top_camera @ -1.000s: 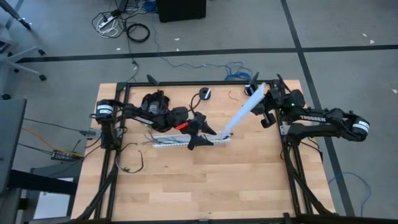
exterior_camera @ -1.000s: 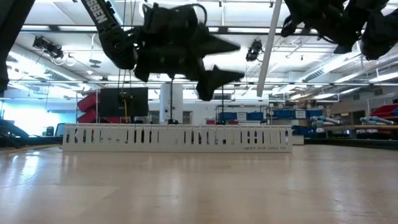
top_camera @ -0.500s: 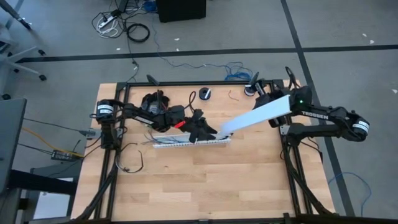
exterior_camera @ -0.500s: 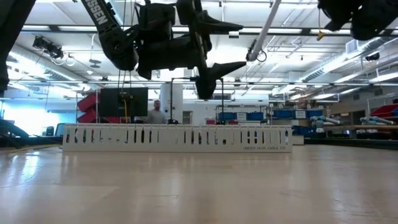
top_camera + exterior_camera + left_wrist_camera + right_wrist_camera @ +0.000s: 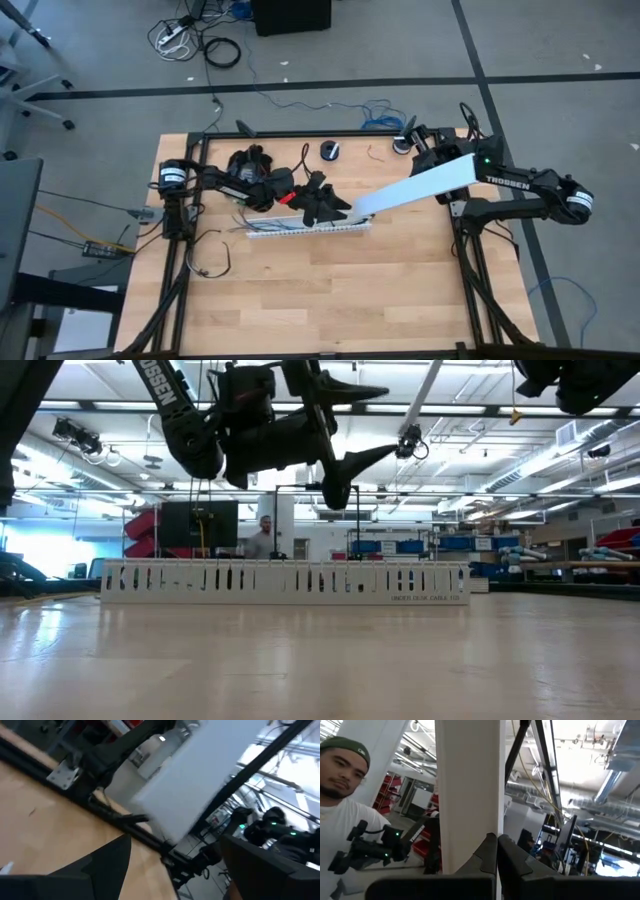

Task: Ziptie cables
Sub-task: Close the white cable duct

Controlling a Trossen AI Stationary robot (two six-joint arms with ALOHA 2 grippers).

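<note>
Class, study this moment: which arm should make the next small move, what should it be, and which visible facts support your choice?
Probably the right claw: it is shut on the long edge of the white duct cover, which is lifted off the slotted duct. Swinging the cover clear would expose the duct. The left claw hovers open above it.

The right gripper [image 5: 452,172] turns the long white cover [image 5: 410,187] it pinches, so the cover now shows its wide flat side and lies higher. The left gripper [image 5: 330,205] twists, its fingers spread, above the white duct [image 5: 300,229]. A person [image 5: 263,536] walks along far behind.
</note>
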